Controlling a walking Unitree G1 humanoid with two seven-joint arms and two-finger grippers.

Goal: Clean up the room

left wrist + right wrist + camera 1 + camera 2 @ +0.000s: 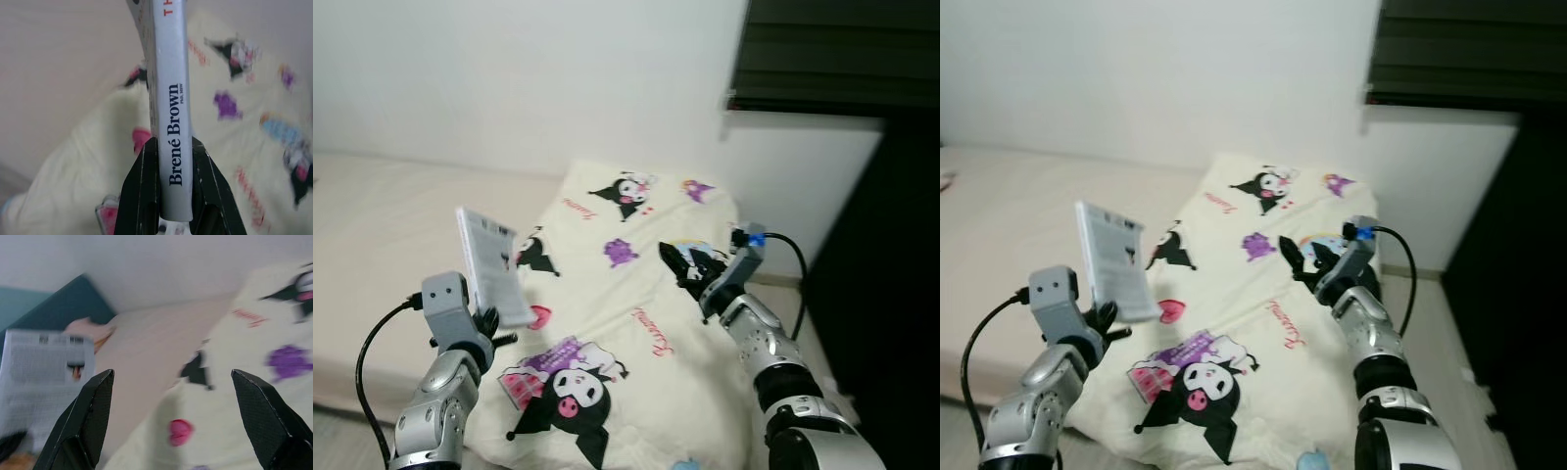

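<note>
A grey paperback book (490, 264) stands upright between the jaws of the left gripper (168, 196), clamped at the lower end of its spine, above a cartoon-print blanket (636, 333) on the bed (372, 225). The right gripper (183, 416) hovers over the blanket, jaws wide apart, empty. The book looks light and stiff, with smooth covers that may slip; gripping nearer its middle would likely steady it.
</note>
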